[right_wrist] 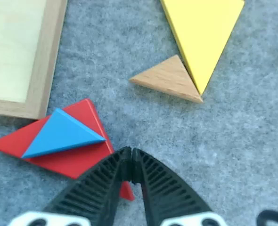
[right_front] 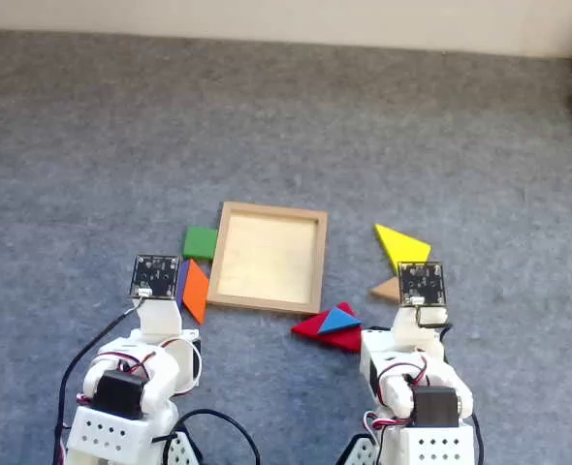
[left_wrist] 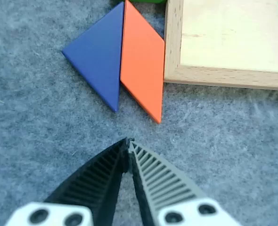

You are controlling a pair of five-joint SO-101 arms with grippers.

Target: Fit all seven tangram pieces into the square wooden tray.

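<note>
tray [right_front: 274, 211] centre; square [right_front: 200, 242], parallelogram [right_front: 197, 291], triangle [right_front: 181, 279] left; stacked triangle pair [right_front: 315, 329], touching triangle pair [right_front: 400, 247] right

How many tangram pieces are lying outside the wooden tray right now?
7. Left of the tray: green square, dark blue triangle, orange parallelogram. By its near right corner: light blue triangle lying on the red triangle. Farther right: yellow triangle touching the plain wood triangle.
</note>
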